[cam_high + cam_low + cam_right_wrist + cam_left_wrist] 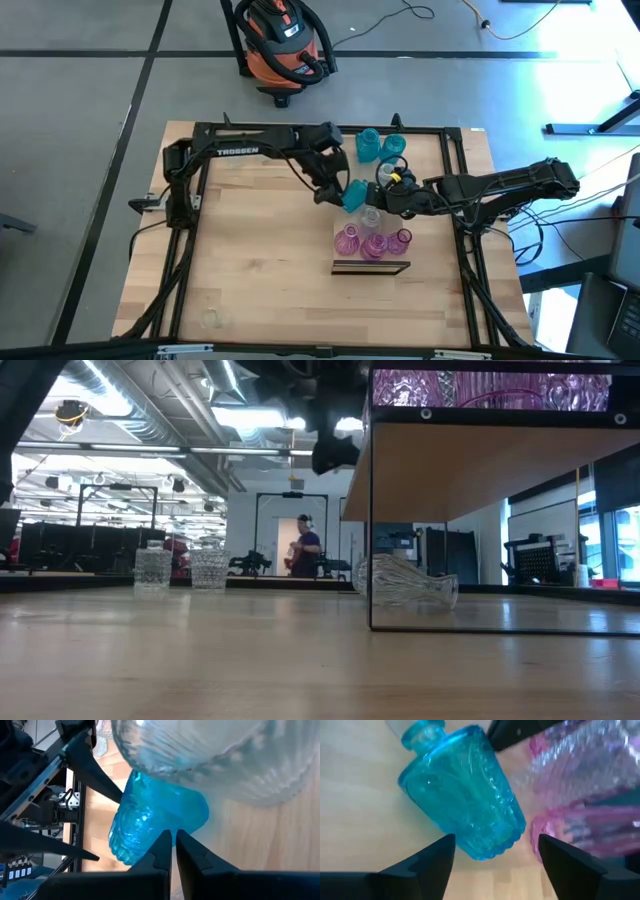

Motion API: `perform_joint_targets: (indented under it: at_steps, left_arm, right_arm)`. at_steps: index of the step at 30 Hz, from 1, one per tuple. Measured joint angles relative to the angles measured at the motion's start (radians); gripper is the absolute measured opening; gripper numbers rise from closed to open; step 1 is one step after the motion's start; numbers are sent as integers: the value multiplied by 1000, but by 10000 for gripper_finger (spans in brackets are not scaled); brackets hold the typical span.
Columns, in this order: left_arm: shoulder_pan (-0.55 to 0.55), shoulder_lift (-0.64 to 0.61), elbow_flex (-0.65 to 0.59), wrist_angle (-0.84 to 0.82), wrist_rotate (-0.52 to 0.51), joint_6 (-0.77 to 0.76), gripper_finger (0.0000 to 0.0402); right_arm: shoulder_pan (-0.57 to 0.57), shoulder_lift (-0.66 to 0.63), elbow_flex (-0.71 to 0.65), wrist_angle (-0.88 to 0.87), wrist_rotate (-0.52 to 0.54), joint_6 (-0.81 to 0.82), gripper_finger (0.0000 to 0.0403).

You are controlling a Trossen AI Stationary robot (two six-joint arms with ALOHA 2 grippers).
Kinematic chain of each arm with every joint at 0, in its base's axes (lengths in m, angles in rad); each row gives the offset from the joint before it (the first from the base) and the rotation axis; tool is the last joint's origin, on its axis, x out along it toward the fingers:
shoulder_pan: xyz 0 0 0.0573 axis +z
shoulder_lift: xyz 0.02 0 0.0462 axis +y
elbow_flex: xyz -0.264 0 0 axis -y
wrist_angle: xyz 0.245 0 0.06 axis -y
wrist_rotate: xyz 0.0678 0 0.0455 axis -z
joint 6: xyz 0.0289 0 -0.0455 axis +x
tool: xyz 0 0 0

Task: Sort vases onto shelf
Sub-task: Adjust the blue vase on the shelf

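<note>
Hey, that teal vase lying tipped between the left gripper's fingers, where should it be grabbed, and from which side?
Grip the teal vase across its wide ribbed body, near the base, coming in from the base end as the left gripper is lined up. It lies tilted with the narrow neck pointing away, and the open fingers straddle the base. The pink vases crowd one side, so I'd close slowly.

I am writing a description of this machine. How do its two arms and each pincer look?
Both arms are dark, slim and jointed. The left arm carries white TROSSEN lettering. The right arm shows black cabling near its wrist. The left pincer and right pincer each have two black, wedge-shaped fingers.
</note>
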Motion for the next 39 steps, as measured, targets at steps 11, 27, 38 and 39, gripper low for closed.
perform_joint_targets:
  at_steps: [11, 27, 38, 39]
  left_arm:
    - [-13, 2, 0, 59, -150, -58, 328]
    - [-23, 3, 0, 97, -217, 145, 336]
    - [-76, 10, 0, 90, -338, 339, 336]
    - [-77, 11, 0, 90, -343, 345, 336]
  right_arm:
    - [-5, 7, 1, 7, 24, 2, 17]
    - [-21, 58, 1, 93, -43, -23, 17]
    - [-18, 57, 1, 105, -51, -23, 17]
    - [-18, 57, 1, 109, -48, -24, 17]
